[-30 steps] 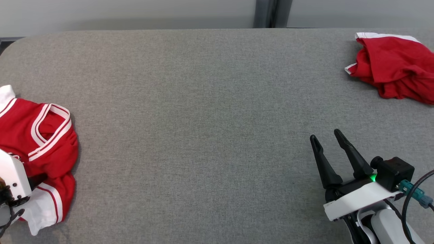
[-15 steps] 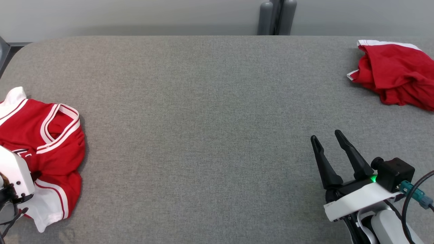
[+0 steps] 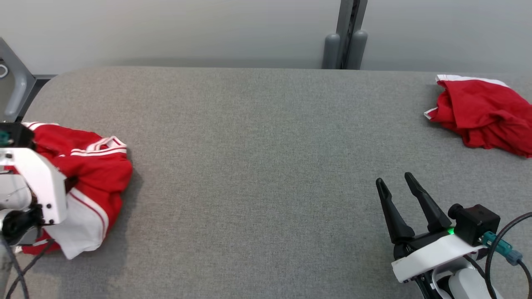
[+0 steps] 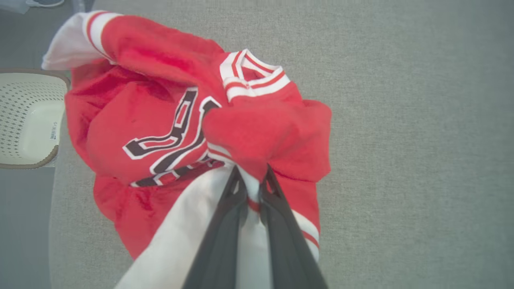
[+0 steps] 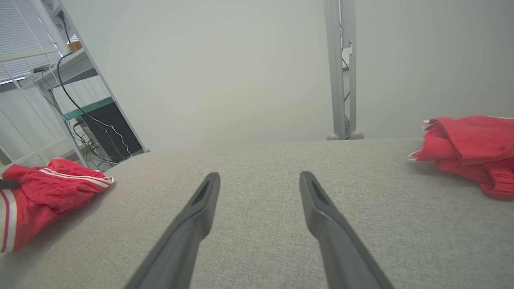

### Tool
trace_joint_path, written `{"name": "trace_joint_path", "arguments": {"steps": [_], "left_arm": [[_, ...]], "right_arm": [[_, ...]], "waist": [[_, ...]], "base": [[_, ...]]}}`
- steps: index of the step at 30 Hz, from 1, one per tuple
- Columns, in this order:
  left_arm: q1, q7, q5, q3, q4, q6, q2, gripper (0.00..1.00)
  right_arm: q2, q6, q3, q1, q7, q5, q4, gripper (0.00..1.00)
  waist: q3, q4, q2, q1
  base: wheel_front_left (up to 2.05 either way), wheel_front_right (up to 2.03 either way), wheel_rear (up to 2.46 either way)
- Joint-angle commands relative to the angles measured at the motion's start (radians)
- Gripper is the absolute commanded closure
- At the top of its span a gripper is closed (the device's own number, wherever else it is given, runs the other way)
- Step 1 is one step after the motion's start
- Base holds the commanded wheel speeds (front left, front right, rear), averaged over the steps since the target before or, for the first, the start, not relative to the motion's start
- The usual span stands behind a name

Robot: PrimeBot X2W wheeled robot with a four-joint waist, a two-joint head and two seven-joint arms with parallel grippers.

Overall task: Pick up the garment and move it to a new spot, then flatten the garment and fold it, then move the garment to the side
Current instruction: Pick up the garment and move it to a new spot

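Note:
The garment [image 3: 97, 166] is a red jersey with white trim and black lettering, bunched at the table's left end. In the left wrist view my left gripper [image 4: 249, 178] is shut on a fold of the garment [image 4: 160, 120] where red cloth meets the white sleeve, and the cloth gathers up toward the fingertips. The head view has my left wrist housing [image 3: 37, 187] covering those fingers. My right gripper [image 3: 392, 181] hovers open over bare table at the lower right, nothing between its fingers [image 5: 200, 200]. The garment [image 5: 44, 188] lies far to its left.
A second crumpled red cloth [image 3: 482, 110] lies at the table's far right end, also seen as a red cloth [image 5: 470, 142] from the right wrist. A perforated white basket [image 4: 28, 120] stands beyond the grey table's [image 3: 257, 145] left edge. A grey post [image 3: 347, 37] rises behind.
The left gripper has shut on the garment, which is now gathered into a taller bunch and drawn slightly rightward. The head camera has tilted, showing more wall. The right gripper stays open in place.

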Motion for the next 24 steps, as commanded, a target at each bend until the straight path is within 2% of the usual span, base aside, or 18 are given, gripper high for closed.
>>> {"name": "trace_joint_path", "arguments": {"steps": [1, 6, 12, 17, 24], "left_arm": [[0.013, 0.006, -0.001, -0.014, -0.048, -0.001, -0.001, 1.0], [0.045, 0.026, 0.025, -0.072, -0.199, -0.001, 0.0, 1.0], [0.068, 0.036, 0.058, -0.147, -0.333, 0.003, -0.052, 1.0], [0.039, 0.018, 0.074, -0.202, -0.346, 0.002, -0.122, 1.0], [-0.019, -0.054, 0.108, -0.303, -0.256, 0.0, -0.258, 1.0]], "right_arm": [[-0.003, 0.0, -0.004, 0.007, -0.004, 0.006, 0.002, 0.0], [0.005, 0.0, -0.007, 0.018, -0.004, 0.011, 0.004, 0.0], [0.009, 0.0, -0.014, 0.023, -0.004, 0.012, 0.008, 0.0], [0.008, 0.001, -0.021, 0.019, -0.004, 0.011, 0.011, 0.0], [0.001, 0.0, -0.012, 0.015, -0.003, 0.011, 0.023, 0.0]], "waist": [[-0.017, -0.004, 0.0, 0.0], [-0.038, -0.034, 0.0, 0.0], [-0.042, -0.092, 0.0, 0.0], [-0.038, -0.136, 0.0, 0.0], [-0.054, -0.236, 0.0, 0.0]], "base": [[0.0, 0.0, 0.0], [0.0, 0.0, 0.0], [0.0, 0.0, 0.0], [0.0, 0.0, 0.0], [0.0, 0.0, 0.0]]}}
